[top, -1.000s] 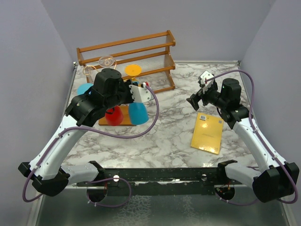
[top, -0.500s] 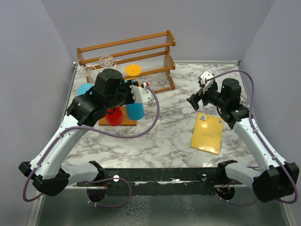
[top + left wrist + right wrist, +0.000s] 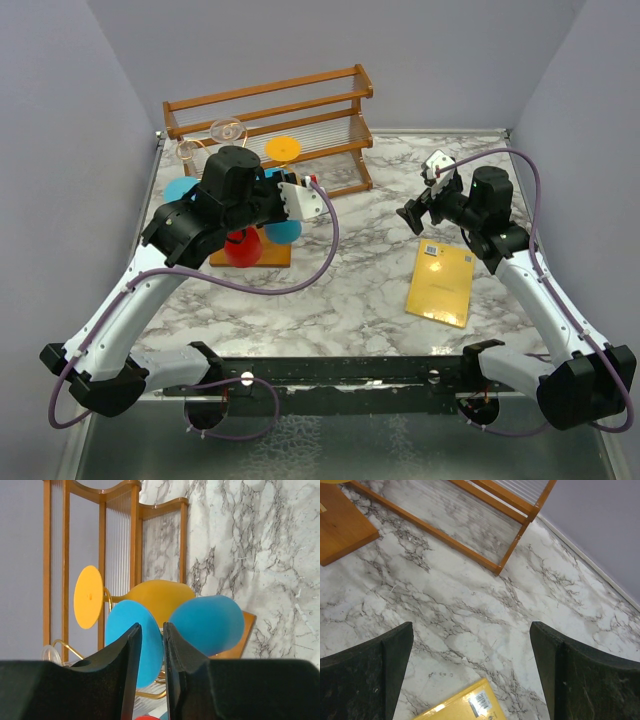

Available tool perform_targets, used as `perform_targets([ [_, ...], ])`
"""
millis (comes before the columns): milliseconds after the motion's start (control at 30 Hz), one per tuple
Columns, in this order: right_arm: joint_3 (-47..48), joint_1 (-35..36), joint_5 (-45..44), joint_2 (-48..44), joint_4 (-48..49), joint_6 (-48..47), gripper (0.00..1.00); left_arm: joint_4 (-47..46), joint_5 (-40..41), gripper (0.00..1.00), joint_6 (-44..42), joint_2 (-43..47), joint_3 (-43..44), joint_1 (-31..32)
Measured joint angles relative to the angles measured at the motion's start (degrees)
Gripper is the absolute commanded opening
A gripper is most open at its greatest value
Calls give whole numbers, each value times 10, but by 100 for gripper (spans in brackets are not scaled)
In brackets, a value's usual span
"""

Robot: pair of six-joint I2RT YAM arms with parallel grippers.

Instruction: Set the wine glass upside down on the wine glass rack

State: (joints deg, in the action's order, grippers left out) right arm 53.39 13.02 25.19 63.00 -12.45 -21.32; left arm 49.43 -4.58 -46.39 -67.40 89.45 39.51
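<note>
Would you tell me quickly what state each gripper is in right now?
Left gripper: narrowly open, at the blue wine glass.
Right gripper: wide open, empty.

A robot lab cell: plain lilac walls (image 3: 60, 120) box in a marble table (image 3: 340, 300), left arm (image 3: 120, 300) and right arm (image 3: 545, 290) bolted at its edge.

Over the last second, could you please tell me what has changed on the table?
The left gripper moved the blue wine glass away from the arms and slightly left, in against the wine glass rack. Its jaws now stand slightly apart, apparently letting go. The right gripper, open, the yellow booklet, the wooden shelf and the red glass stayed put.
</note>
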Motion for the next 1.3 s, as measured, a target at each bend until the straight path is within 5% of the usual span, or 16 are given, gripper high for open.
perform_targets([
  [367,0,0,0,0,0,0,100,-6,-6,72,37,0,-2,0],
  [500,0,0,0,0,0,0,100,-18,-6,99,66,0,-2,0],
  [800,2,0,-23,0,-9,-6,100,-109,38,99,183,25,-2,-64],
  [1300,166,0,-288,115,-76,43,100,-266,197,99,328,121,-57,-232],
])
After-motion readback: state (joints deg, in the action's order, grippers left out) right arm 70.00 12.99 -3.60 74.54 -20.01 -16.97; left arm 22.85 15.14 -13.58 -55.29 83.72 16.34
